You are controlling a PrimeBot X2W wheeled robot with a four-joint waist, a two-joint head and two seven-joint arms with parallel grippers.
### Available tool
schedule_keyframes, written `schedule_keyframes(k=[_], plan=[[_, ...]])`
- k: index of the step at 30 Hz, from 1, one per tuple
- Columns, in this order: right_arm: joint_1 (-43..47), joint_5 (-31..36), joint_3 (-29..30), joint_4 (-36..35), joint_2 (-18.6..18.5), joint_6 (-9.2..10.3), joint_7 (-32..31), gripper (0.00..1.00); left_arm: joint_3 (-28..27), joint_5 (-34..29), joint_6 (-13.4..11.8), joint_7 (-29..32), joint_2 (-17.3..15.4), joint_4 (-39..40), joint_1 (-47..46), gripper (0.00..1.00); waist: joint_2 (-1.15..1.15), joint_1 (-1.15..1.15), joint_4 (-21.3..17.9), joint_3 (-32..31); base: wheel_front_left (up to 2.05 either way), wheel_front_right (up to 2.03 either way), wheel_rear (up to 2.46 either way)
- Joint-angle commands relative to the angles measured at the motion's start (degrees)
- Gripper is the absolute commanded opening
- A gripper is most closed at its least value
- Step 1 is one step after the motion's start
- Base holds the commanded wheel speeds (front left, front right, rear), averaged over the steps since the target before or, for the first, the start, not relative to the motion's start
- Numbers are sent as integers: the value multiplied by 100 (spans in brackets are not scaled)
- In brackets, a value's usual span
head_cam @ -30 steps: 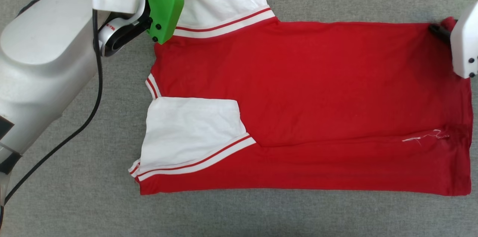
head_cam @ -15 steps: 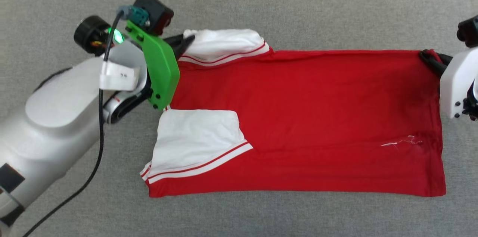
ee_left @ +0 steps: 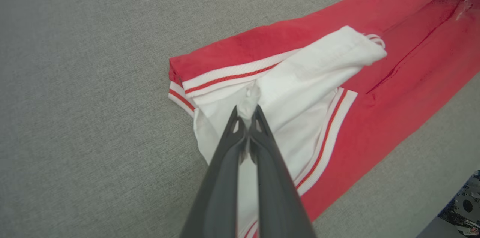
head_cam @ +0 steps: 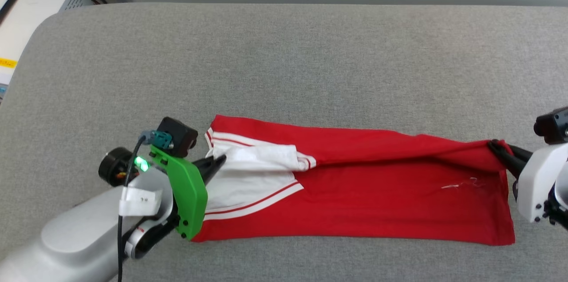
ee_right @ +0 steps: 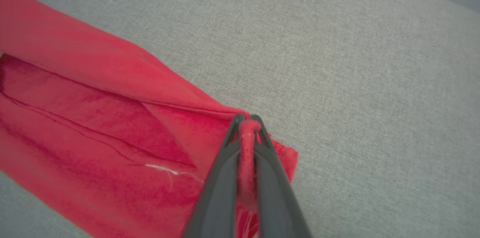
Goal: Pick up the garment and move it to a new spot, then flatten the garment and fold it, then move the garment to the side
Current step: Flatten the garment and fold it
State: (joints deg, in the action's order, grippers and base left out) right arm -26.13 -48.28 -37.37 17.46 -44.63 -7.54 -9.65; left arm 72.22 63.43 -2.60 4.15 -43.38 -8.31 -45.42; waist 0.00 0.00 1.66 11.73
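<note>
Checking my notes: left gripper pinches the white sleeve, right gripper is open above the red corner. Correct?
No: right wrist view shows the right gripper shut on a red corner of the garment. The left gripper does pinch the white sleeve.

Red garment [head_cam: 377, 202] folded lengthwise, white sleeves doubled over.

Head camera looks down on the garment [head_cam: 377, 202]; wrist cameras closely view its ends.

garment [head_cam: 377, 202]: soft jersey cloth, matt, smooth
table cover [head_cam: 284, 73]: grey woven cloth, rough, matt
green bracket [head_cam: 191, 197]: smooth plastic, slightly glossy
left gripper [ee_left: 246, 112]: dark matt plastic
left forearm [head_cam: 75, 246]: silver shell, smooth, satin
</note>
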Motion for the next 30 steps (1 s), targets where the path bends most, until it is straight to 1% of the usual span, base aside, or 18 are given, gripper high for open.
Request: schedule_keyframes(k=[1,7,11,12,13,14,15,19,22,25,26,29,30], plan=[[218,-46,72,-50,-30,5,60,0,7,63,-75,-52,-41,43,201,0,0,0,51,-140,0,0,0],[858,4,370,-250,-35,5,54,0,41,133,-222,-113,-70,77,732,0,0,0,28,-192,0,0,0],[1187,147,553,-238,41,5,-28,0,43,251,-262,-184,9,25,980,0,0,0,14,-164,0,0,0],[1246,166,598,-227,99,5,-51,0,40,259,-275,-226,34,-7,1013,13,0,0,5,-150,0,0,0],[1287,164,638,-213,154,5,-69,0,27,255,-303,-277,59,-40,1032,35,0,0,1,-142,0,0,0],[1327,165,681,-205,212,5,-94,48,11,233,-343,-353,94,-86,1048,100,0,0,1,-137,0,0,0],[1349,175,718,-206,245,5,-104,100,-7,202,-382,-434,122,-123,1057,100,0,0,2,-135,0,0,0],[1405,45,1008,-351,379,5,-72,100,-167,68,-604,-935,192,-228,1112,100,0,0,-4,-192,0,0,0],[1449,-107,1278,-579,350,5,-38,100,-316,-42,-843,-1363,179,-198,1185,100,0,0,3,-273,0,0,0],[1515,-274,1635,-840,265,5,-94,100,-561,-169,-1171,-1737,167,-115,1299,100,0,0,23,-345,0,0,0],[1545,-333,1762,-906,226,5,-154,100,-680,-256,-1316,-1817,171,-86,1338,100,0,0,36,-363,0,0,0],[1645,-473,2081,-962,122,5,-391,100,-1048,-552,-1678,-1902,216,10,1485,100,0,0,79,-386,0,0,0],[1700,-585,2185,-945,111,5,-552,100,-1275,-709,-1795,-1908,262,87,1561,100,0,0,102,-384,0,0,0]])
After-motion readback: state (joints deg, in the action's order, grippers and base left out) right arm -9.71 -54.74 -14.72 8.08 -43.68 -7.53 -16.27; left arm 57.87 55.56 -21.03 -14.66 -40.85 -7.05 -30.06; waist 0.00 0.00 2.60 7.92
